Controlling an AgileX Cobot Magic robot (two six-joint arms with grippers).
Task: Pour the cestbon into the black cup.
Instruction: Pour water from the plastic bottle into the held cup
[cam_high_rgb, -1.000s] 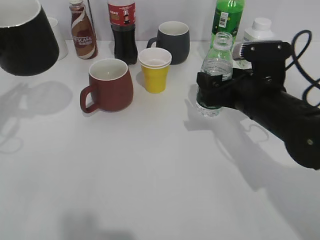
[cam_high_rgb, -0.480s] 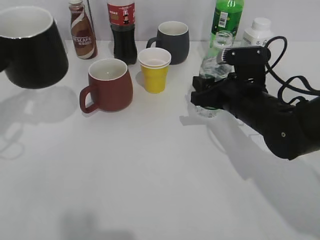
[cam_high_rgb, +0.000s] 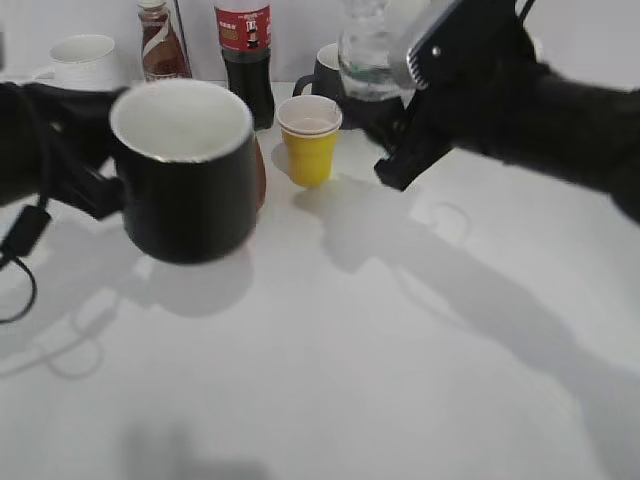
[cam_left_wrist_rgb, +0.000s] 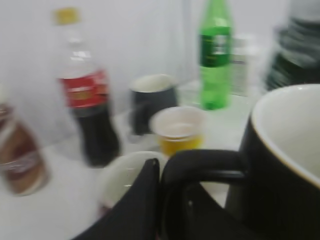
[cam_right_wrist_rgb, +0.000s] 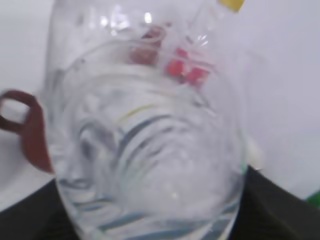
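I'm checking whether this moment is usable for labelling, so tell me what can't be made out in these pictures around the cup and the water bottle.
- Cestbon neck and mouth: cut off by the exterior view's top edge; its tilt is unclear.
- Right gripper: its fingers are visible in the exterior view, but only as dark shapes at the bottom corners in the right wrist view.
- Black cup handle: hidden in the exterior view; the left wrist view is blurred.
- Brown-red mug: mostly behind the black cup.

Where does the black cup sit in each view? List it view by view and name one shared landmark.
Exterior view: the black cup is left of centre, held up in front of the brown-red mug.
Left wrist view: it fills the lower right, handle toward the middle.
Right wrist view: not in it; the water bottle fills the frame.
Shared landmark: the cola bottle, red label, visible in exterior and left wrist.
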